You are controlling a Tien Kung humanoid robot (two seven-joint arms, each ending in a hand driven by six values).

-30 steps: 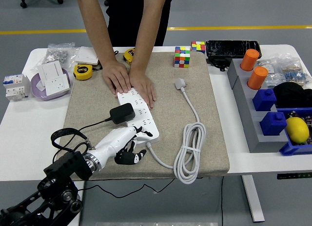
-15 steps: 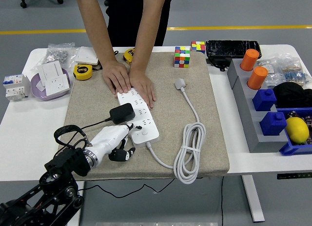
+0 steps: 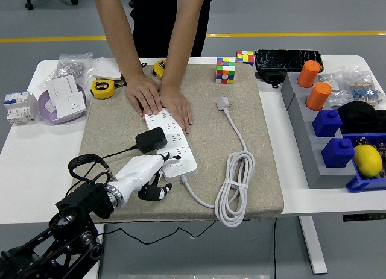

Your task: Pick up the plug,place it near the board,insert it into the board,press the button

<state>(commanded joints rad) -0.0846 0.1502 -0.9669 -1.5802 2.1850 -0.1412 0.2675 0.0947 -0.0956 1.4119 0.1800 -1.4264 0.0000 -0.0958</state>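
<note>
A long white power strip (image 3: pixel 170 140) lies diagonally on a beige felt mat (image 3: pixel 205 98) over the white table (image 3: pixel 27 158). A black plug adapter (image 3: pixel 151 140) sits pushed into the strip's near half, its thin black cord trailing left. A person across the table presses both hands (image 3: pixel 160 98) flat on the strip's far end, pinning it. The strip's own white cable (image 3: pixel 234 182) lies coiled to the right, its plug (image 3: pixel 224 103) loose on the mat.

Round about: two yellow tape measures (image 3: pixel 102 88), a purple dish of white sockets (image 3: pixel 63 99), colour cubes (image 3: pixel 225 70), orange cylinders (image 3: pixel 312 83) and blue blocks (image 3: pixel 332 134) in a grey tray at right.

The robot's left hand (image 3: pixel 145 173), white with black fingers, reaches the strip's near end: fingers loosely curled, gripping nothing, fingertips at the end by the switch. Contact unclear. Against half a second ago it sits a touch nearer the strip; the person's hands are unmoved.
</note>
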